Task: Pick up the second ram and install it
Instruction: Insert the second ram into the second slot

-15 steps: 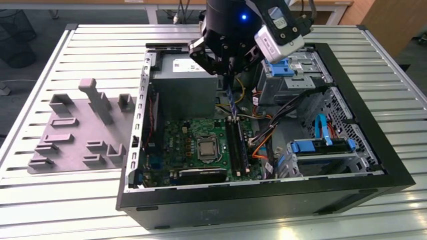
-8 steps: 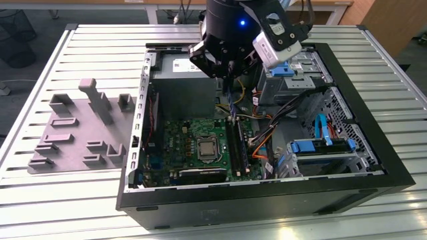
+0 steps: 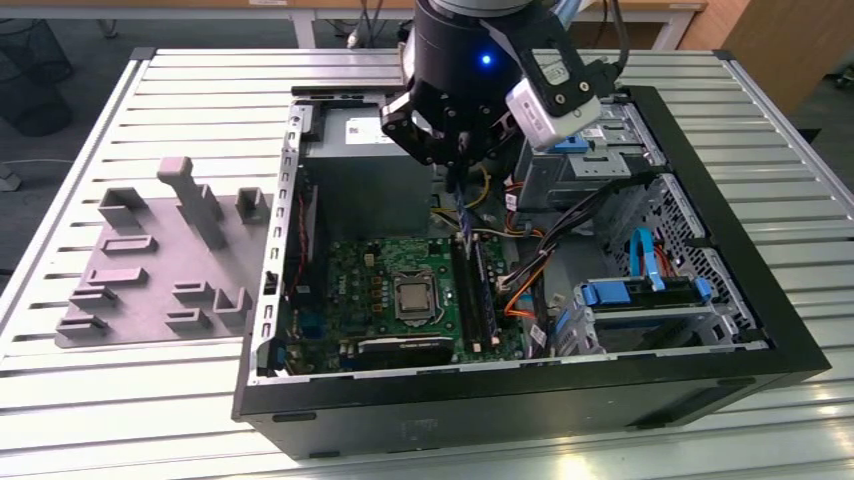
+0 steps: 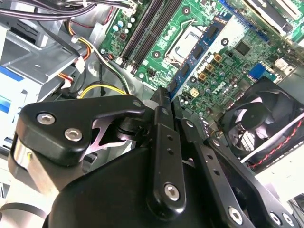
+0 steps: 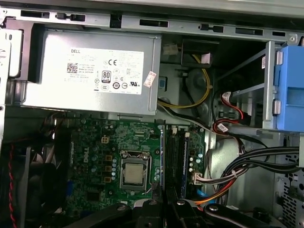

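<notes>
1. My gripper [image 3: 458, 160] hangs over the far half of the open case [image 3: 534, 400], just in front of the power supply [image 5: 90, 71].
2. In the second wrist view my fingers [image 4: 161, 123] are pressed together, pinching one end of the ram [image 4: 202, 50].
3. The ram is a blue stick with dark chips. It reaches out from my fingertips and is held above the board [image 3: 360, 280], clear of it.
4. In that same view the ram crosses in front of the socket [image 4: 190, 42]. The black slots [image 4: 142, 33] lie beyond the socket, apart from the stick.
5. The case fan [image 4: 256, 118] sits near my fingers, at the board's edge.
6. The case rests on a slatted table [image 3: 134, 400]. A grey fixture plate [image 3: 147, 260] lies beside the case, toward the exterior view's left.
</notes>
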`<state>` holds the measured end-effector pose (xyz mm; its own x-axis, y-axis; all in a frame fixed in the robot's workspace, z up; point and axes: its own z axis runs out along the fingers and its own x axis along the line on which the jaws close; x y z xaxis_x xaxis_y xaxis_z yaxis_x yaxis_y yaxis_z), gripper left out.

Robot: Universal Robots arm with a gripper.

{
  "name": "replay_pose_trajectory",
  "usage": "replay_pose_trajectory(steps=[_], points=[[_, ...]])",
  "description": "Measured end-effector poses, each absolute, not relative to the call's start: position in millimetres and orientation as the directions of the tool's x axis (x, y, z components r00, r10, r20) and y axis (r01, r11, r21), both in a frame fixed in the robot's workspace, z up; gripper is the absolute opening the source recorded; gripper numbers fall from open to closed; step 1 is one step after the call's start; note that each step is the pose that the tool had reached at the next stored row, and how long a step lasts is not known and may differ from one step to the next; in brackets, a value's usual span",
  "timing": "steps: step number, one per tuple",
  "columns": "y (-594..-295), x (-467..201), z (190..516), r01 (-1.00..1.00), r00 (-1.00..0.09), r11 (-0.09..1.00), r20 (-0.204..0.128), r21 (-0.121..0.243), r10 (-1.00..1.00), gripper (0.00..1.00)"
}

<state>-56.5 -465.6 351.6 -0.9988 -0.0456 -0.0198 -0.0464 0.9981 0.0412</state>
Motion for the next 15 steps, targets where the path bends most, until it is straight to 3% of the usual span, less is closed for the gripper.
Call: replay_pose_trajectory(steps=[15], points=[[-465.8,-54.5,349.5,-0.044,-0.999,0.998,-0.020,0.041,-0.043,0.14]])
